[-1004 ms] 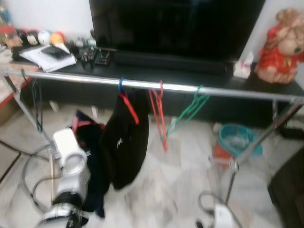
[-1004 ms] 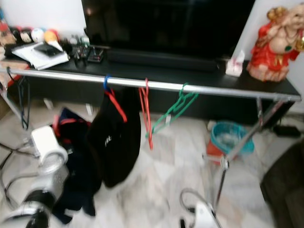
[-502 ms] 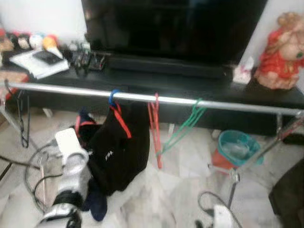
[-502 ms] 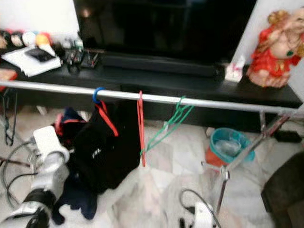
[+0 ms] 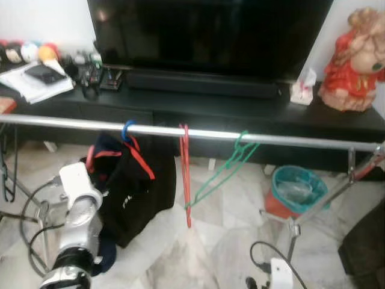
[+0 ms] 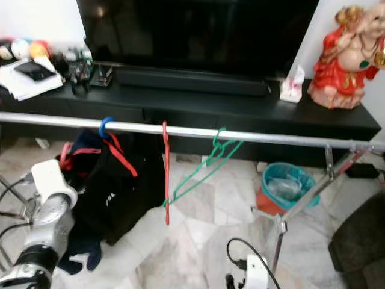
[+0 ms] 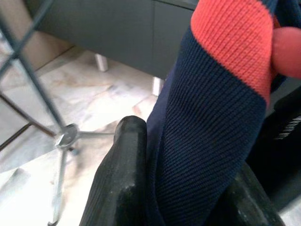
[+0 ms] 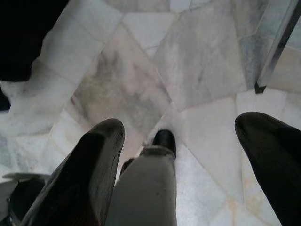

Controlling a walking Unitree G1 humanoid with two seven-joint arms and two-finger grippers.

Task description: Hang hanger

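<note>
A silver rail [image 5: 289,140] crosses in front of me. On it hang a blue-hooked hanger [image 5: 127,129] carrying a black garment with red trim [image 5: 141,192], a bare red hanger [image 5: 186,174] and a tilted green hanger [image 5: 231,165]. My left arm [image 5: 77,226] rises at the lower left beside the garment. In the left wrist view my left gripper [image 7: 188,197] is shut on navy knit cloth with an orange-red band [image 7: 211,117]. Over the marble floor, my right gripper [image 8: 181,155] hangs open and empty.
Behind the rail a black TV bench [image 5: 240,108] holds a large TV [image 5: 210,36], a red figurine [image 5: 355,60] and papers [image 5: 36,81]. A teal bin [image 5: 299,188] and the rail's leg [image 5: 325,201] stand at the right; cables [image 5: 267,265] lie on the floor.
The whole view has shifted as the camera moved. The black garment has bunched toward my left arm, and the red hanger now hangs straight down.
</note>
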